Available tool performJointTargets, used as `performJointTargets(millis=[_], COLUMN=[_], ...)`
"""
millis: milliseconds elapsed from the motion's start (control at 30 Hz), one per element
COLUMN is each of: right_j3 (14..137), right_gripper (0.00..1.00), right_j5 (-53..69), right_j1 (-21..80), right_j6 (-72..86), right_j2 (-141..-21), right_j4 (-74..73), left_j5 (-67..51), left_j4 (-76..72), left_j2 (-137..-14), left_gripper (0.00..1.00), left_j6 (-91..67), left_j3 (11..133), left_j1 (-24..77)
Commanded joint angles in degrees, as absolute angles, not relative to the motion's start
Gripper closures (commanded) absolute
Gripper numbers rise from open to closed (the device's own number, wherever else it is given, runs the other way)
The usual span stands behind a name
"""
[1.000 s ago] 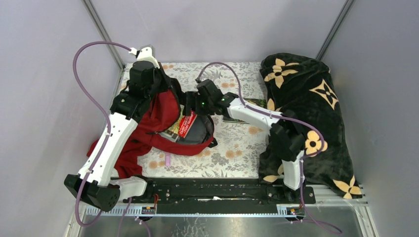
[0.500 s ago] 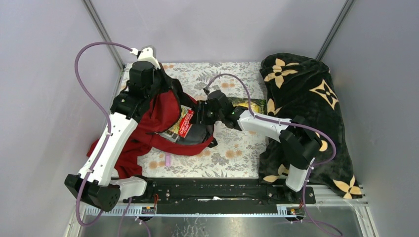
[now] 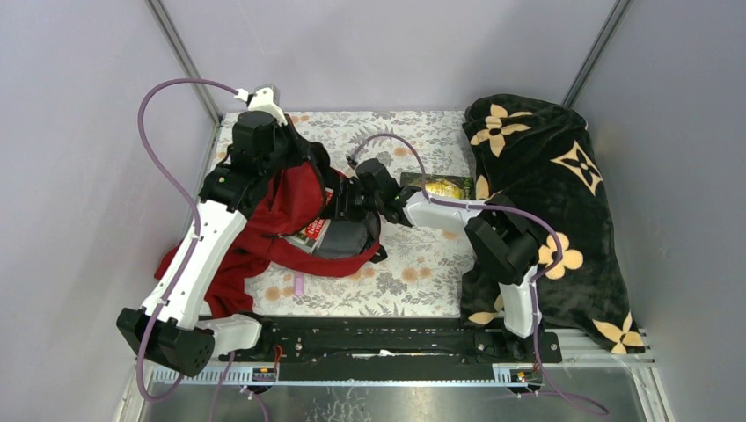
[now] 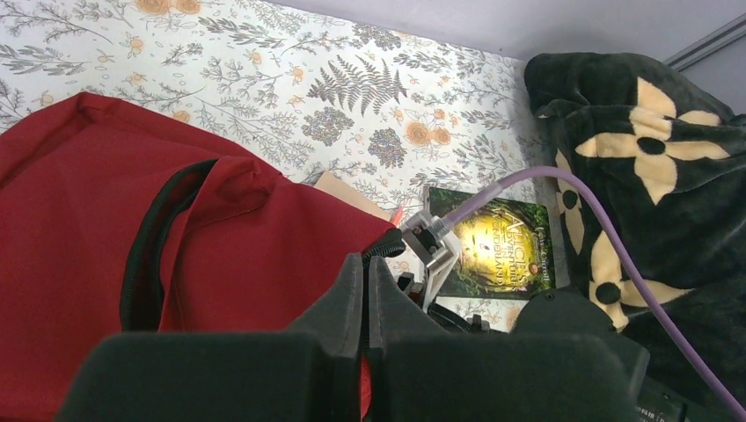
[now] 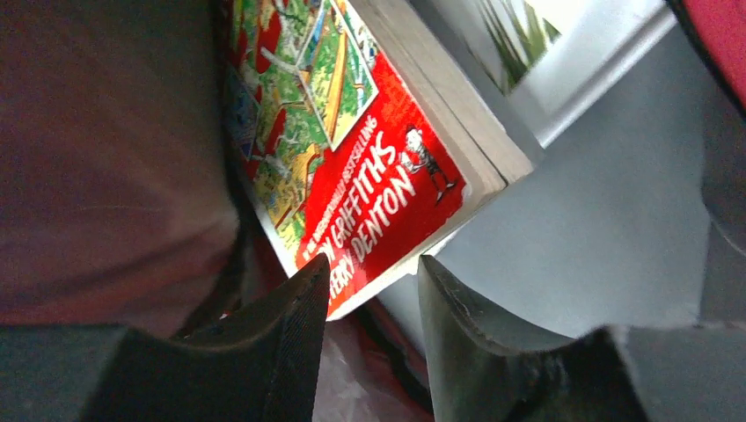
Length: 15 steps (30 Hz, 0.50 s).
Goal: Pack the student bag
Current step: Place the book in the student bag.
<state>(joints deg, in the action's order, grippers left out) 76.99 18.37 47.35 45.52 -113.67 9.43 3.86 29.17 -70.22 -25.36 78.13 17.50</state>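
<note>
dark-red student bag (image 3: 288,204), mouth open, grey lining

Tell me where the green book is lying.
In the top view, the green book lies on the floral table cover, right of centre, between the red backpack and the black flowered blanket, behind the right arm.

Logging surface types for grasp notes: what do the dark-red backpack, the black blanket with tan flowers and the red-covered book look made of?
The dark-red backpack: matte woven fabric, likely synthetic; folds softly. The black blanket with tan flowers: plush fleece, going by its fuzzy sheen. The red-covered book: paper pages, printed card cover, probably paperback.
</note>
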Motion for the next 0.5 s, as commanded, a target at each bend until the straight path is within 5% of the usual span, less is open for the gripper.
performJointTargets(millis=[0, 67, 200, 400, 467], right_j3=[82.73, 82.29, 78.71, 66.85, 64.07], right_gripper=[0.5, 0.4, 0.03, 0.0, 0.0], right_j5=[22.24, 17.53, 5.04, -13.41, -17.2], right_j1=[47.73, 47.53, 45.91, 38.39, 34.35], right_j6=[46.31, 42.4, 34.08, 29.2, 27.55], right_j2=[-114.21, -111.7, -103.78, -88.31, -85.4], right_j4=[12.33, 7.04, -3.21, -8.8, -10.42], left_j5=[3.49, 3.65, 5.07, 1.37, 1.83], left_j4=[25.11, 25.59, 26.63, 25.55, 26.78], left_j2=[-69.54, -69.16, -68.99, -70.78, -72.64], left_gripper=[1.0, 1.0, 1.0, 1.0, 0.59], left_j6=[-26.15, -25.74, -25.5, -25.31, -24.62], left_j3=[77.48, 77.33, 77.21, 76.66, 77.06], left_j1=[16.83, 16.7, 16.53, 16.48, 16.92])
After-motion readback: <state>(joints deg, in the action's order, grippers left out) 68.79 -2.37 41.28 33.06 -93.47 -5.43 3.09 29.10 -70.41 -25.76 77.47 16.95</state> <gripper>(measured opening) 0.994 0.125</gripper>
